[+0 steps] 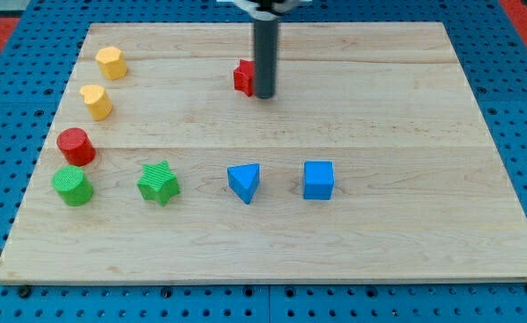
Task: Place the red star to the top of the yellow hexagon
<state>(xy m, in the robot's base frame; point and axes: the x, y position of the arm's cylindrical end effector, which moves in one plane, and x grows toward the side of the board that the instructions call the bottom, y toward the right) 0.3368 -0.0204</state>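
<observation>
The red star (243, 77) lies near the top middle of the wooden board, partly hidden behind my rod. My tip (264, 95) stands against the star's right side, touching or nearly so. The yellow hexagon (111, 63) sits at the board's upper left, far to the left of the star. A second yellow block (96, 101), shaped like a heart, lies just below the hexagon.
A red cylinder (75, 146) and a green cylinder (72, 186) sit at the left edge. A green star (159, 183), a blue triangle (244, 182) and a blue cube (318, 179) form a row across the lower middle. The board (407, 251) rests on a blue pegboard.
</observation>
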